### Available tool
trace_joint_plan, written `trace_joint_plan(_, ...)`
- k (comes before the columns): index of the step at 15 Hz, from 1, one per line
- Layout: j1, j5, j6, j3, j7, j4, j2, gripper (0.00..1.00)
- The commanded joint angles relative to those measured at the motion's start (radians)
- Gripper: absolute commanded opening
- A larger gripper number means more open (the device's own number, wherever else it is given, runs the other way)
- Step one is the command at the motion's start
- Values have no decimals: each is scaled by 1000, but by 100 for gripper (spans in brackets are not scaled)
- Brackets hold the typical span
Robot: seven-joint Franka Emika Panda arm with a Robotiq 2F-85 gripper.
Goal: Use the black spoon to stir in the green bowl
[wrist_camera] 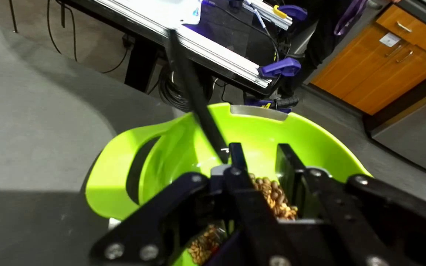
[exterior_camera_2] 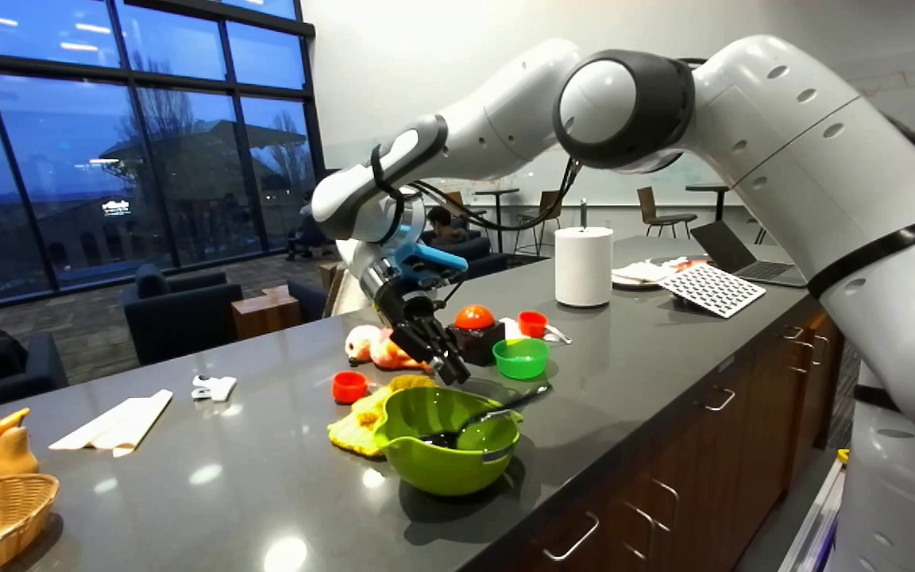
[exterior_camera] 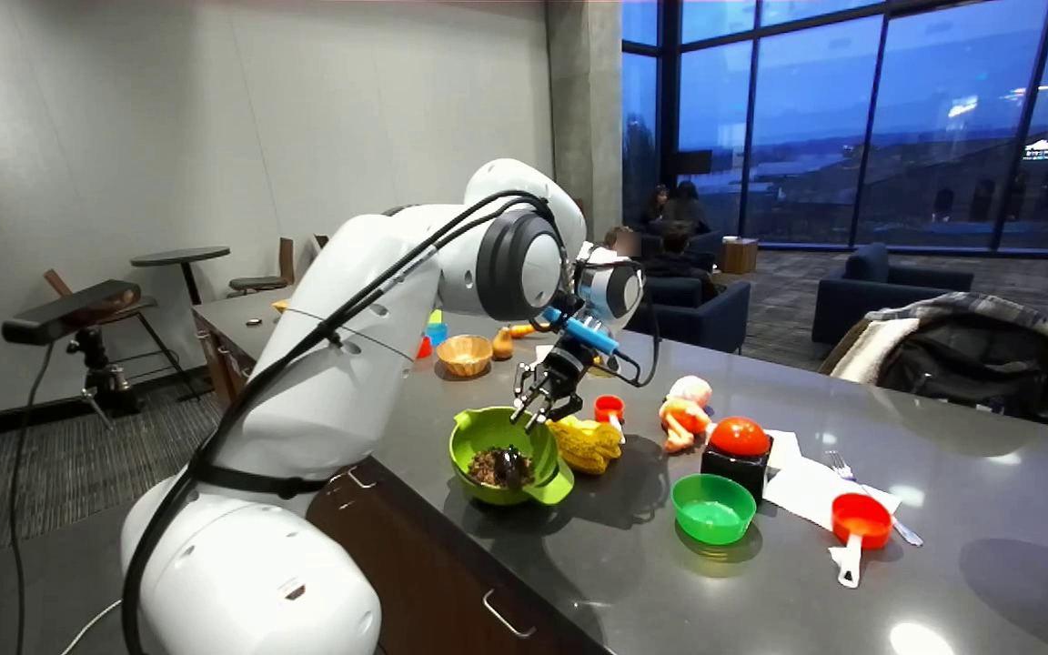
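The lime green bowl (exterior_camera: 540,448) stands on the grey counter and holds brown and tan bits; it also shows in the other views (exterior_camera_2: 445,470) (wrist_camera: 263,132). The black spoon (exterior_camera_2: 505,410) leans in the bowl, its handle sticking out over the rim. In the wrist view the spoon's handle (wrist_camera: 198,99) runs up to the left of the left finger, not between the fingers. The spoon's lower end is hidden there. My gripper (wrist_camera: 260,146) is open and empty, its fingers apart, above the bowl. It also shows in both exterior views (exterior_camera: 533,408) (exterior_camera_2: 451,369).
A yellow fuzzy item (exterior_camera: 589,444) lies against the bowl. A small green cup (exterior_camera: 713,511), a black box with an orange dome (exterior_camera: 740,448), red scoops (exterior_camera: 861,518) (exterior_camera_2: 349,387) and a pink toy (exterior_camera: 686,414) stand nearby. The counter edge runs close to the bowl.
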Motion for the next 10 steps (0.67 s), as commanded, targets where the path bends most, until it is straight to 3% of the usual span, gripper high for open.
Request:
trace_joint_plan(1,-1,-18,46,8,-16,-9,-12,61)
trace_joint_plan(6,1,-29,94,7,-17,-16,-20,96)
trace_joint_plan(8,9,-61,144,3,-19,-21,-28,100)
trace_joint_plan(10,23,-114,273,-2,-16,-34,-33,100)
